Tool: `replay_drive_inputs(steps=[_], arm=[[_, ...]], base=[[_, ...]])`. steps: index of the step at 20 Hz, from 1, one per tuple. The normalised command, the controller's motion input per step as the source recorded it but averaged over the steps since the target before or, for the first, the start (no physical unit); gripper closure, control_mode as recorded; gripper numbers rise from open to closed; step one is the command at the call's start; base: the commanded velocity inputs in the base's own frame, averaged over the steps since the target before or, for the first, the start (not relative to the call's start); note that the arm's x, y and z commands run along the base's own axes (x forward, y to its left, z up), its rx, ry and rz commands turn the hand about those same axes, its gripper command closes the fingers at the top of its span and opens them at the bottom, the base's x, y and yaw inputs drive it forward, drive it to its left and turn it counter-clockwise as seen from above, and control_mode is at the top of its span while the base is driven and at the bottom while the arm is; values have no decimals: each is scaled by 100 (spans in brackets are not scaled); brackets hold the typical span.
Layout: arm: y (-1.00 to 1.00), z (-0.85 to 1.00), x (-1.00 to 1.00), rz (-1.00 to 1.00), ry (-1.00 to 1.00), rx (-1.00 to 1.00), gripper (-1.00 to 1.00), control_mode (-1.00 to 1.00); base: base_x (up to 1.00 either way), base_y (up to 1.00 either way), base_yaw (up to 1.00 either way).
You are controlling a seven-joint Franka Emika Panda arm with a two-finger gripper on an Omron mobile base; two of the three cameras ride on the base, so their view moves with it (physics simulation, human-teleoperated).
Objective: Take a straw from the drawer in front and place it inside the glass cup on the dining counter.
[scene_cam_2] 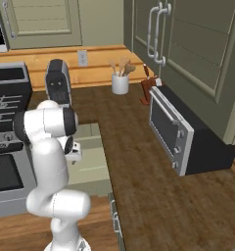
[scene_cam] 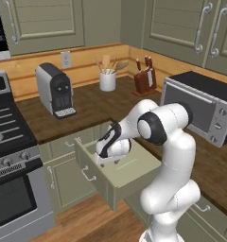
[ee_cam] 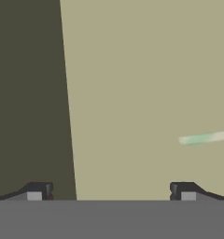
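My gripper (ee_cam: pixel 110 191) hangs down inside the pulled-out drawer (scene_cam: pixel 134 177), its two finger tips spread wide with nothing between them. In the hand view the straw (ee_cam: pixel 206 137) lies flat on the drawer's pale floor, off to the side of my far finger tip and apart from it, its near end showing and the rest running out of the picture's edge; the drawer's shadowed inner wall stands by my other finger tip. From the left base view my hand (scene_cam: pixel 111 144) sits low within the drawer, near its front panel and away from the edge of the worktop (scene_cam: pixel 91 111). On that dark wood worktop, behind the drawer, stand a coffee machine (scene_cam: pixel 55 90), a white crock of wooden utensils (scene_cam: pixel 107 78) and a knife block (scene_cam: pixel 144 78); a toaster oven (scene_cam: pixel 198 106) stands to the drawer's right. A stove (scene_cam: pixel 9 142) is just beside the drawer on its left.
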Motion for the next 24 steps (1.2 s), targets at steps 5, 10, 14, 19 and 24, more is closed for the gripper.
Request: replay_drive_inputs(steps=[5,10,14,19,24], arm=[[57,-30,-1,1,0,0,-100,-100],[89,-17,-12,3,0,0,-100,-100],[98,-6,-30,8,0,0,-100,-100],[15,16,-7,0,0,0,-100,-100],[-63,27,0,-21,0,0,-100,-100]], base=[[0,0,0],[0,0,0],[0,0,0],[0,0,0],[0,0,0]])
